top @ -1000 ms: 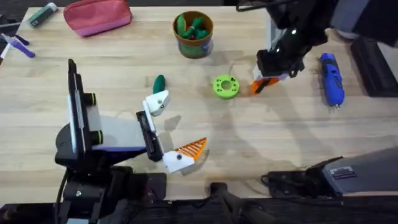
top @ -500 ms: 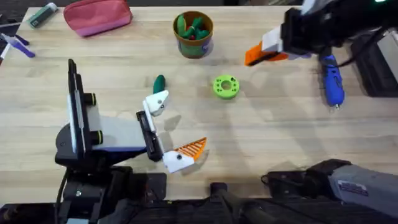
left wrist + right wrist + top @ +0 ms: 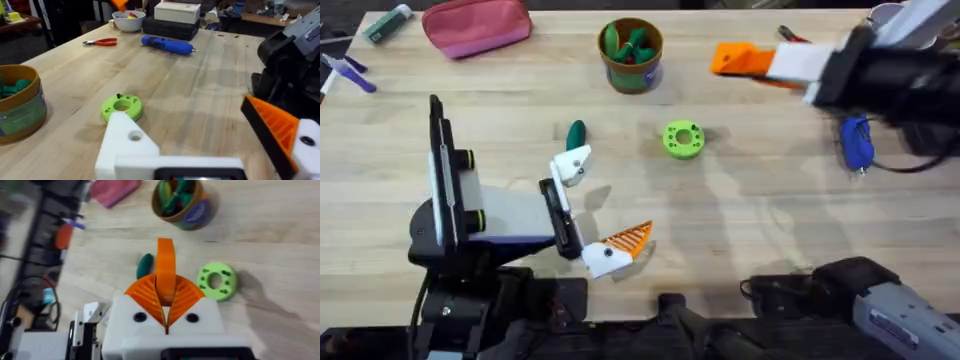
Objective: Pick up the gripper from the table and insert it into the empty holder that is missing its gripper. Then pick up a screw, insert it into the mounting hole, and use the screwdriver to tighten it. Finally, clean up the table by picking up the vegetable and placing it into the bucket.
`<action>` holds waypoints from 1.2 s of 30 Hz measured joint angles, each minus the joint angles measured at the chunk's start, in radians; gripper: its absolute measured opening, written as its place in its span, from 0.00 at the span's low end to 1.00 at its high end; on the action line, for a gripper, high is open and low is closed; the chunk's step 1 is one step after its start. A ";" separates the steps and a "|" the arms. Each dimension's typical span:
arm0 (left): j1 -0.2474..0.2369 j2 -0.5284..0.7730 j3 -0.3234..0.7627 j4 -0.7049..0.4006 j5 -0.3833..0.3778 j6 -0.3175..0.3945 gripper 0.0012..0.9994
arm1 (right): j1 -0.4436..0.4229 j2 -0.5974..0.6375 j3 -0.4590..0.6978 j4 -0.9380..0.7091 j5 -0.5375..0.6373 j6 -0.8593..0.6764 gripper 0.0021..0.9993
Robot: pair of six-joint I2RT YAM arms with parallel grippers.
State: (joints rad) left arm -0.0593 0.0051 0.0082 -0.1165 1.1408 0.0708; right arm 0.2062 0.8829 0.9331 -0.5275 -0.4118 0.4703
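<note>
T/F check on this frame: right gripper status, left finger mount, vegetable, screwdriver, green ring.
1. The right gripper is shut on the orange gripper. True.
2. The holder on the left gripper already has its orange tip. False: it is bare white; only the other finger carries one.
3. The vegetable lies in the bucket. False: it lies on the table beside the holder.
4. The screwdriver lies on the table. True.
5. The green ring sits in the bucket. False: it is on the table.

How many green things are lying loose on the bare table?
2: a dark green vegetable beside the left arm's white holder, and a bright green ring mid-table. More green pieces sit inside the bucket.
</note>
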 joint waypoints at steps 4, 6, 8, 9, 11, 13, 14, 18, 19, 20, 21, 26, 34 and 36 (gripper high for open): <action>0.000 0.000 0.000 0.000 0.000 0.000 0.99 | -0.047 0.018 -0.185 0.269 -0.209 0.070 0.02; 0.000 0.000 0.000 0.000 0.000 0.000 0.99 | -0.065 0.051 -0.248 0.372 -0.314 0.110 0.02; 0.000 0.000 0.000 0.000 0.000 0.000 0.99 | -0.078 0.106 -0.279 0.419 -0.416 0.136 0.02; 0.000 0.000 0.000 0.000 0.000 0.000 0.99 | -0.082 0.139 -0.286 0.441 -0.465 0.147 0.02; 0.000 0.000 0.000 0.000 0.000 0.000 0.99 | -0.087 0.216 -0.289 0.507 -0.561 0.164 0.02; 0.000 0.000 0.000 0.000 0.000 0.000 0.99 | -0.087 0.303 -0.289 0.601 -0.660 0.187 0.02; 0.000 0.000 0.000 0.000 0.000 0.000 0.99 | -0.087 0.342 -0.289 0.645 -0.703 0.199 0.02; 0.000 0.000 0.000 0.000 0.000 0.000 0.99 | -0.087 0.488 -0.289 0.809 -0.852 0.243 0.02; 0.000 0.000 0.000 0.000 0.000 0.000 0.99 | -0.085 0.511 -0.289 0.834 -0.878 0.254 0.02; 0.000 0.000 0.000 0.000 0.000 0.000 0.99 | -0.085 0.528 -0.289 0.849 -0.901 0.262 0.02; 0.000 0.000 0.000 0.000 0.000 0.000 0.99 | -0.083 0.539 -0.289 0.856 -0.919 0.267 0.02; 0.000 0.000 0.000 0.000 0.000 0.000 0.99 | -0.057 0.551 -0.289 0.864 -0.973 0.285 0.02; 0.000 0.000 0.000 0.000 0.000 0.000 0.99 | 0.026 0.572 -0.289 0.866 -1.003 0.320 0.02; 0.000 0.000 0.000 0.000 0.000 0.000 0.99 | 0.039 0.596 -0.289 0.867 -1.010 0.325 0.02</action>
State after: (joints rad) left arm -0.0593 0.0051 0.0082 -0.1165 1.1408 0.0708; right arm 0.2451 1.4784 0.6441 0.3392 -1.4217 0.7956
